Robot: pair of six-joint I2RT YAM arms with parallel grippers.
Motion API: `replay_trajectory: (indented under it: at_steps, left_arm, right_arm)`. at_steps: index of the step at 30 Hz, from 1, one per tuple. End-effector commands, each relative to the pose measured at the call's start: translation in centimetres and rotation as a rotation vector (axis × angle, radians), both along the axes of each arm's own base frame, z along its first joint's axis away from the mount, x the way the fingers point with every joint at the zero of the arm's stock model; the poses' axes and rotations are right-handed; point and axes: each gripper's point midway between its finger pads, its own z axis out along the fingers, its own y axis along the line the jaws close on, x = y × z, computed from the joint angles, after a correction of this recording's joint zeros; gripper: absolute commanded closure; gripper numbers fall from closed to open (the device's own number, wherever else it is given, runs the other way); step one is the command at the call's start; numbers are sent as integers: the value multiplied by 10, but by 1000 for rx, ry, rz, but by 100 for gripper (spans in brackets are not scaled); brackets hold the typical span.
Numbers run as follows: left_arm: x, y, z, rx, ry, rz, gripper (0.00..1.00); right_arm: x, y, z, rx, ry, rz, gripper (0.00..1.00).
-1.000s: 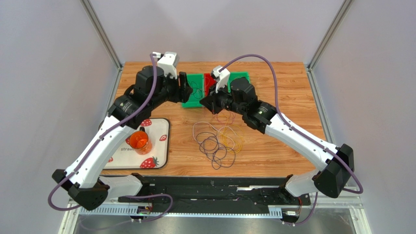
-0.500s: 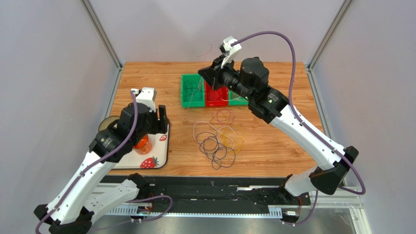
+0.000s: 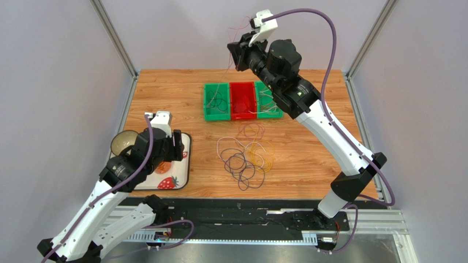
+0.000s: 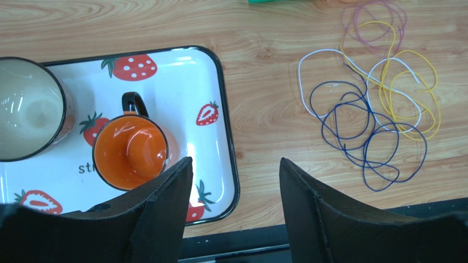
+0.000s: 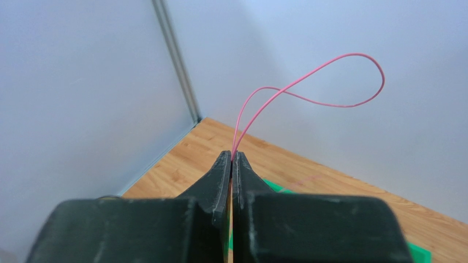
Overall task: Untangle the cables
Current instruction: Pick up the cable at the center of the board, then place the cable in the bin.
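Wood-grain surface (image 3: 165,90) carried a loose heap of cables (image 3: 245,157) lying a little toward the near edge from its middle. Dark purple loops lay nearest the near edge, white and yellow ones overlapped them, and a paler purple-pink loop sat on the far side.

The right end effector (image 5: 232,159) was raised high above the far edge. Its jaws were pressed fully together on a thin pink-red cable (image 5: 316,87), whose loop stood free in the air beyond the fingertips.

Below it, near the far edge, three bins sat side by side: a left green bin (image 3: 206,101) with a dark wire in it, a red bin (image 3: 243,101), and a right green bin (image 3: 270,112) holding pale wires.

The left end effector (image 4: 236,170) hung partly open and empty over the right rim of a strawberry-print tray (image 4: 228,137) near the near-left corner. On the tray stood an orange cup (image 4: 130,152), with a dark-rimmed bowl (image 4: 27,109) at the tray's left side.
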Motion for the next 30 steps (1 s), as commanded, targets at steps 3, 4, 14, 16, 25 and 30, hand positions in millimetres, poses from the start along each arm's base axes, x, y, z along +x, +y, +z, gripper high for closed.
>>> replay_trajectory:
  at_steps: [3,4,14,16,25,30]
  left_arm:
    - [10,-4,-6,39,31,11,34]
    - [11,-4,-6,43,32,14,34]
    - [12,-4,-9,52,39,12,34]
    - [12,-5,-9,52,42,8,34]
    - [14,-8,-13,57,58,-1,35]
    - [14,-8,-15,65,65,-3,37]
  right_arm:
    - [23,-54,60,88,-93,-195,100]
    - [28,-60,63,93,-99,-210,100]
    - [68,-106,54,77,-94,-350,100]
    - [81,-115,41,66,-67,-374,100]
    - [114,-150,5,15,-6,-499,100]
    - [129,-167,-11,5,33,-576,100]
